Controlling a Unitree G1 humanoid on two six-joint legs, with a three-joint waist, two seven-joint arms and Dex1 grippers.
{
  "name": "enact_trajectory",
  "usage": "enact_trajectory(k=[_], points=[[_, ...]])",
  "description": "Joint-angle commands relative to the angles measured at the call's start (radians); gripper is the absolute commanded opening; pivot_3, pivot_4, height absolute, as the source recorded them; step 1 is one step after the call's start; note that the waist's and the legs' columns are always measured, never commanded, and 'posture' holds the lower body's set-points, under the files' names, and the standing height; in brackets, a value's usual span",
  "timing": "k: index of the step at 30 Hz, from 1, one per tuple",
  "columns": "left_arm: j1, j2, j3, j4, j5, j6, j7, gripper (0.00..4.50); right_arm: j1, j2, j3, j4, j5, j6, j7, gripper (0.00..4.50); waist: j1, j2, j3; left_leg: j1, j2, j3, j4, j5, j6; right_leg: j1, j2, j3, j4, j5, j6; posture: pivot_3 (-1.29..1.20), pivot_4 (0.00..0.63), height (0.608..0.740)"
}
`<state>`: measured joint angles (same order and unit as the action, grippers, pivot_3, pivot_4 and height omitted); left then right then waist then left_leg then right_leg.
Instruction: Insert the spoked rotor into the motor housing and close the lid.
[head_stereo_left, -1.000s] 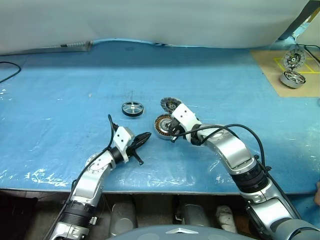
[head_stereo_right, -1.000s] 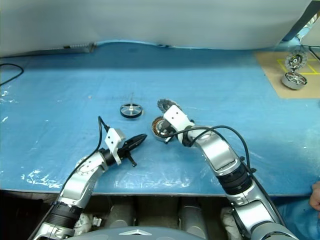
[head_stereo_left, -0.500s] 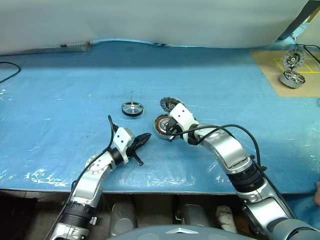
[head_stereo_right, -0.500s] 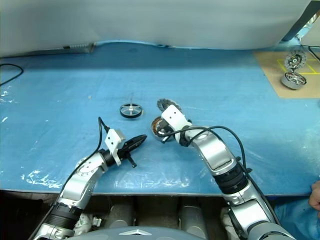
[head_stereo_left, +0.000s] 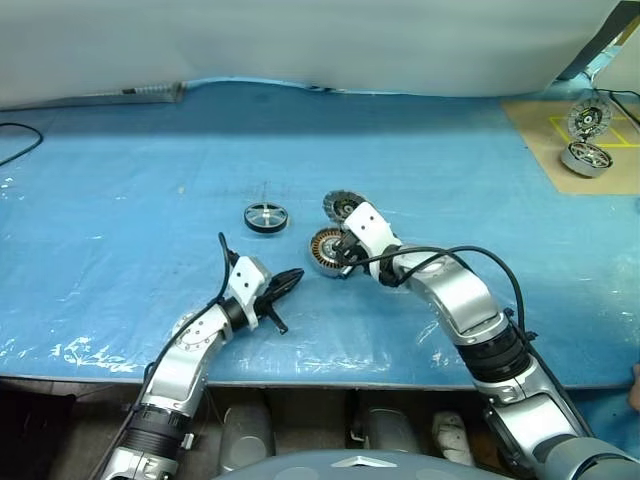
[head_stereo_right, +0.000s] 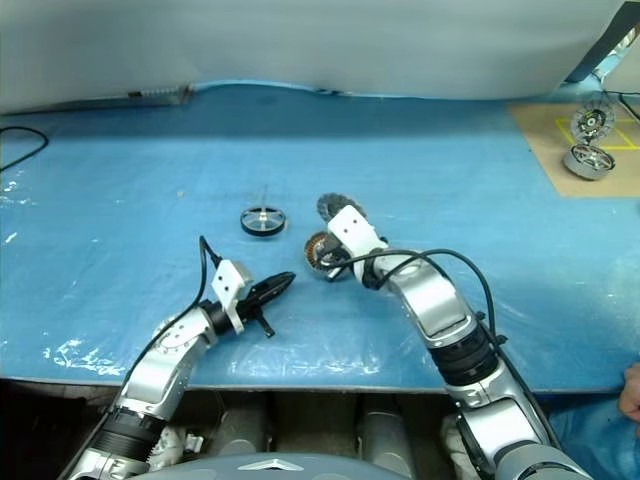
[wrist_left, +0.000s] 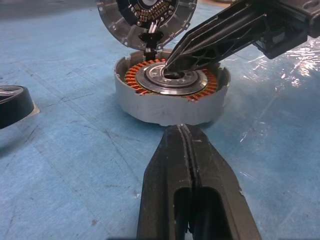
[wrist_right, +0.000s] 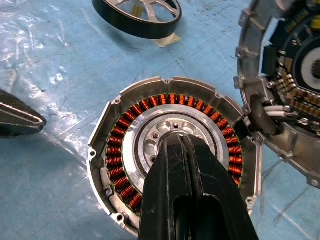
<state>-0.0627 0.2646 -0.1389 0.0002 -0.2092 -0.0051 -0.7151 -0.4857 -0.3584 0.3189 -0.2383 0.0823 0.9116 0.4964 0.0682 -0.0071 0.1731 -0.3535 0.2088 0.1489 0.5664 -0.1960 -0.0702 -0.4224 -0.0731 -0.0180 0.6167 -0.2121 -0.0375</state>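
The motor housing (head_stereo_left: 322, 250) lies open on the blue sheet, copper windings (wrist_right: 117, 150) ringed inside it. Its lid (head_stereo_left: 339, 207) stands hinged up at the far rim, ribbed inner side showing (wrist_left: 147, 17). The spoked rotor (head_stereo_left: 265, 217) lies flat a little to the housing's left, apart from both grippers. My right gripper (wrist_right: 178, 138) is shut, its tips down on the housing's silver centre hub (wrist_left: 170, 80). My left gripper (head_stereo_left: 297, 273) is shut and empty, level, pointing at the housing's near wall (wrist_left: 170, 111) from a short way off.
At the back right, a tan board (head_stereo_left: 540, 130) carries a second motor (head_stereo_left: 585, 157) and an upright disc (head_stereo_left: 586, 118). A black cable (head_stereo_left: 18, 140) lies at the far left. The table's front edge (head_stereo_left: 330, 382) runs just under my arms.
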Motion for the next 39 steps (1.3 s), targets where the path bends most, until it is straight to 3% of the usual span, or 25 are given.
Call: enact_trajectory(k=[1, 29, 39], points=[[0.001, 0.001, 0.000, -0.011, -0.002, -0.022, -0.001, 0.00, -0.012, 0.000, -0.025, -0.036, 0.002, 0.005, -0.011, 0.02, 0.000, 0.000, 0.000, 0.000, 0.000, 0.000, 0.000, 0.000, 0.000, 0.000, 0.000, 0.000, 0.000, 0.000, 0.000, 0.00, 0.150, 0.740], [-0.006, 0.008, 0.019, -0.050, -0.018, 0.014, 0.022, 0.00, -0.028, 0.005, 0.017, -0.047, 0.010, 0.005, 0.030, 0.02, 0.000, 0.000, 0.000, 0.000, 0.000, 0.000, -0.003, 0.000, 0.000, 0.000, 0.000, 0.000, -0.003, 0.000, 0.000, 0.00, 0.150, 0.740], [-0.215, 0.180, 0.170, -0.081, -0.139, 0.299, -0.002, 0.00, 0.138, -0.069, -0.092, -0.231, 0.124, -0.094, 0.124, 0.02, 0.002, 0.000, 0.000, 0.000, 0.000, 0.000, -0.002, 0.000, 0.000, 0.000, 0.000, 0.000, -0.003, 0.000, 0.000, 0.00, 0.150, 0.740]])
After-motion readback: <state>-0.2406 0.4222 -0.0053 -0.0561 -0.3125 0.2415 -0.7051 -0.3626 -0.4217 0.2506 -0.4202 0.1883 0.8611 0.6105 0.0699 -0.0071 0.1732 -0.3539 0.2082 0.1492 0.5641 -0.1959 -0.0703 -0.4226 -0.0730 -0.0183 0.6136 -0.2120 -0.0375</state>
